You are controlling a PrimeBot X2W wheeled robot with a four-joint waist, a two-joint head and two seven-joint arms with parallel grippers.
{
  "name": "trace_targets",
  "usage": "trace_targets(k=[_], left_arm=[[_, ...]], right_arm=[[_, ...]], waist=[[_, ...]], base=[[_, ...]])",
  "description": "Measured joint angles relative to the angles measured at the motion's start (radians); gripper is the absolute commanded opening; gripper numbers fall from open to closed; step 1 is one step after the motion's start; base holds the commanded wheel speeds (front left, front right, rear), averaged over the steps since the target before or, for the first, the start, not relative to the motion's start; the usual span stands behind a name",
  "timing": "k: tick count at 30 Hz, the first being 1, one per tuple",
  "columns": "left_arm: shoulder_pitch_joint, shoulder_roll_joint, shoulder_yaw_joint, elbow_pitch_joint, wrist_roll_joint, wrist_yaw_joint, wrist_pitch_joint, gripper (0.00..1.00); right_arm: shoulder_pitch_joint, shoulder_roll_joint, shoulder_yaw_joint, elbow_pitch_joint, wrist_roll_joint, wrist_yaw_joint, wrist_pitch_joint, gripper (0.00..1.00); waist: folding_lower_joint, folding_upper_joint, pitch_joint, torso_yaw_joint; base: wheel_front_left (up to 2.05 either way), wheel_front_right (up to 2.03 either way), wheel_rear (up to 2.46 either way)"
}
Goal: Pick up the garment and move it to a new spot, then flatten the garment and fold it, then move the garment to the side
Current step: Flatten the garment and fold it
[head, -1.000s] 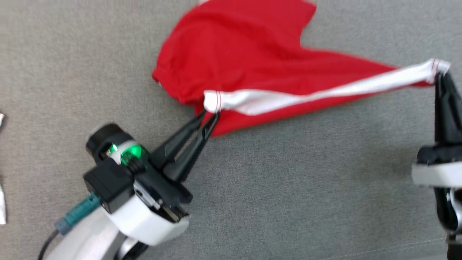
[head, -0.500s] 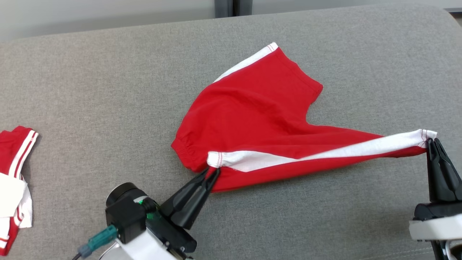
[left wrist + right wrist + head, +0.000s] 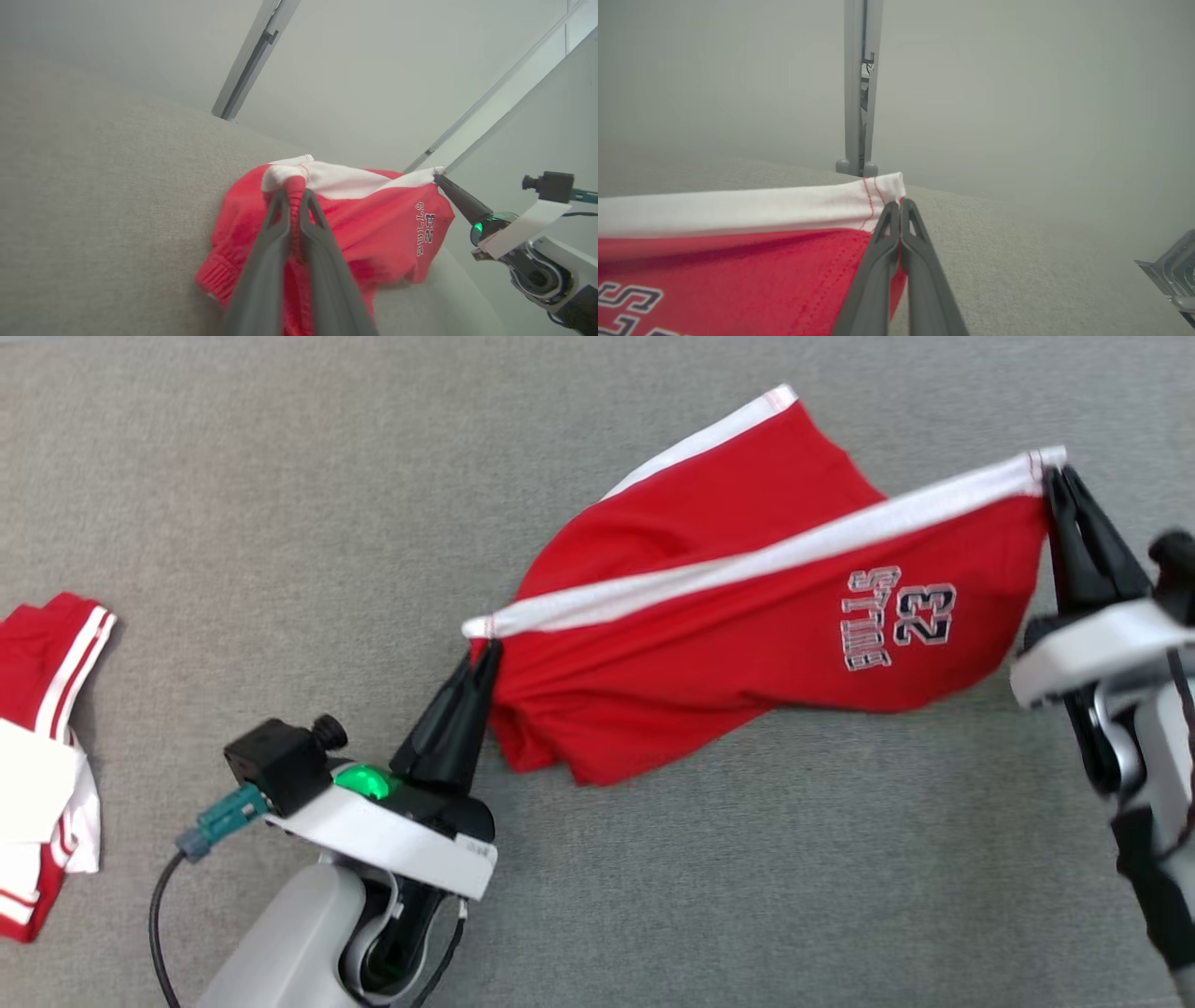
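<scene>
tautly: garment (image 3: 747, 644), left tool (image 3: 485, 650), right tool (image 3: 1056, 478)

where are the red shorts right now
In the head view the red shorts span the middle and right, stretched between the left gripper at their waistband end and the right gripper at their hem corner, over the grey cushion.

Support: grey woven upholstered cushion (image 3: 280, 476), with a fine even weave and a far edge that rounds off in the left wrist view.

Lying on it:
- A crumpled red-and-white garment pile (image 3: 47, 756) sits at the far left edge.
- Red shorts (image 3: 728, 653) are well apart from the pile. Their bunched waistband end sags onto the fabric and the rest is raised.
</scene>
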Motion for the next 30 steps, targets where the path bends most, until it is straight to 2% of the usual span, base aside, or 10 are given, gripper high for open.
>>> trace_targets(k=[6,15,20,24,30], left_arm=[[-0.052,-0.024,0.006,0.053,-0.084,0.0,0.0,0.0],[-0.131,-0.052,-0.018,0.064,-0.104,0.0,0.0,0.0],[-0.196,-0.073,-0.042,0.088,-0.094,0.0,0.0,0.0],[-0.246,-0.097,-0.025,0.151,-0.06,0.0,0.0,0.0],[-0.277,-0.108,-0.03,0.183,-0.05,-0.001,-0.001,0.0]], right_arm=[[-0.206,-0.018,0.125,0.183,-0.001,0.0,0.0,0.0],[-0.457,-0.04,0.292,0.377,-0.007,0.0,-0.001,0.0],[-0.547,-0.042,0.377,0.471,0.013,0.0,-0.001,0.0],[-0.606,-0.042,0.441,0.538,0.035,0.0,-0.001,0.0],[-0.646,-0.047,0.501,0.584,0.048,0.0,-0.001,0.0]], waist=[[0.0,0.0,0.04,0.04],[0.0,0.0,0.116,0.099],[0.0,0.0,0.158,0.134],[0.0,0.0,0.188,0.162],[0.0,0.0,0.204,0.178]], base=[[0.0,0.0,0.0],[0.0,0.0,0.0],[0.0,0.0,0.0],[0.0,0.0,0.0],[0.0,0.0,0.0]])
